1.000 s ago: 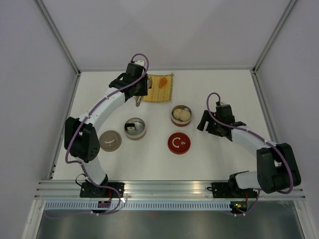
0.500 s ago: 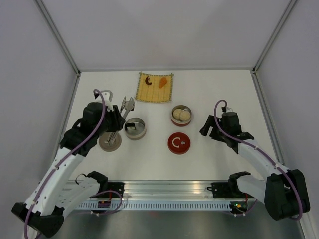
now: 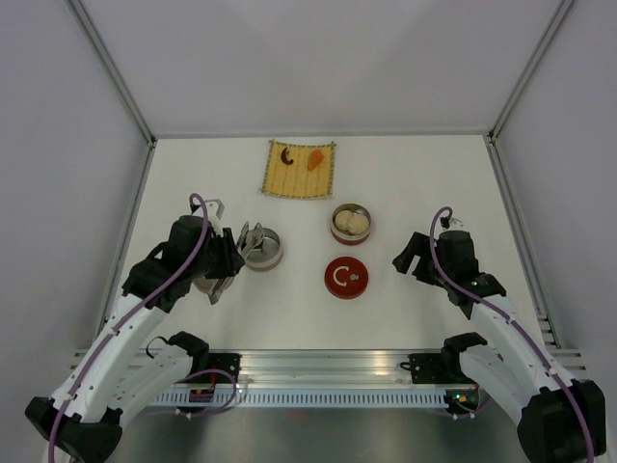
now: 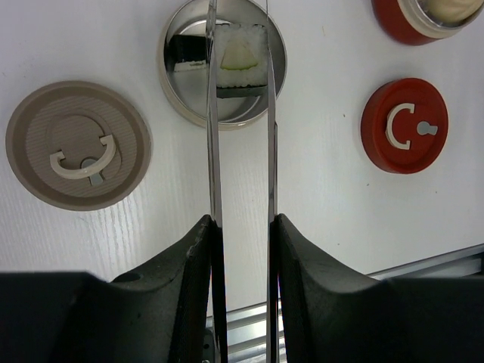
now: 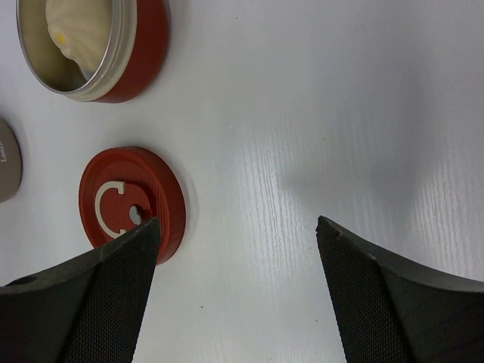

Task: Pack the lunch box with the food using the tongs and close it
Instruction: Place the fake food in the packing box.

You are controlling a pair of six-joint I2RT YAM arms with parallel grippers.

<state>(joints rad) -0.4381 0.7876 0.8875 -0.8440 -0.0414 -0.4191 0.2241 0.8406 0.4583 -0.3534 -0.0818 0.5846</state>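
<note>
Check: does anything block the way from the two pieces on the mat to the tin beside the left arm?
Nothing visible does. Bare table lies between the orange piece, the dark piece and the open tin; its lid lies off to its left.

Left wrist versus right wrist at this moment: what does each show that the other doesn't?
Left wrist only: the tongs clamped between the left fingers, reaching over a silver tin holding black-wrapped rolls, and a taupe lid. Right wrist only: the right fingers spread wide, empty; a grey sliver at the left edge can't be identified. Both: the red lid and the red tin with a white bun.
</note>
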